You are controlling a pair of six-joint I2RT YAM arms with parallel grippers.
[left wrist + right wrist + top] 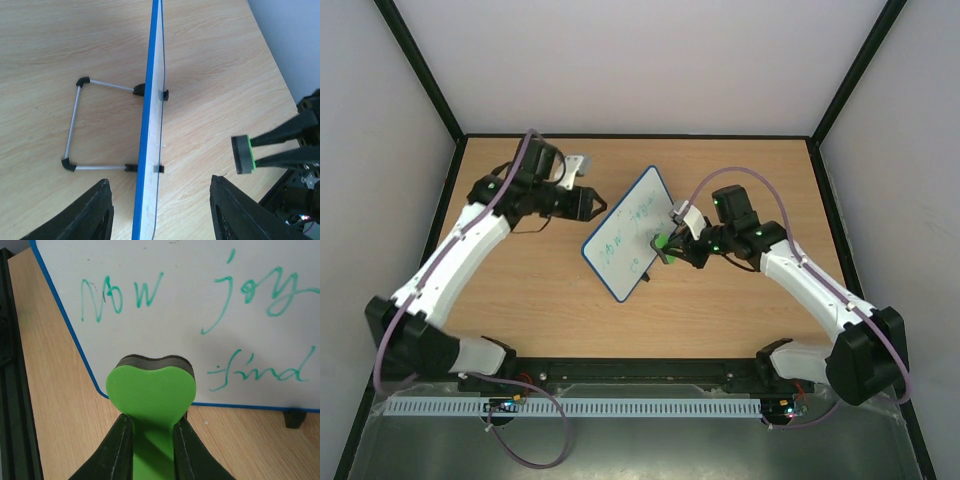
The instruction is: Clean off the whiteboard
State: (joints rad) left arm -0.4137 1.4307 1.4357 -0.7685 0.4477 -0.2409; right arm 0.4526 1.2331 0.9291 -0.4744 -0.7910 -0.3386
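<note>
The whiteboard (628, 233) stands upright near the middle of the wooden table (540, 300), turned diagonally, and leans on a thin wire stand (71, 127) behind it. Its blue frame and small black feet are easy to see. On the white face there are green handwritten words, and I can read "now", "joy" and "find".

The left claw (595, 203) is at the far upper edge of the board. Its two fingers (95, 215) are spread apart, one on each side of the board, and do not touch it.

The right claw (672, 248) is closed on a green eraser (151, 390) with a dark felt layer. The felt side faces the written side, near the lower edge, with a small gap.
</note>
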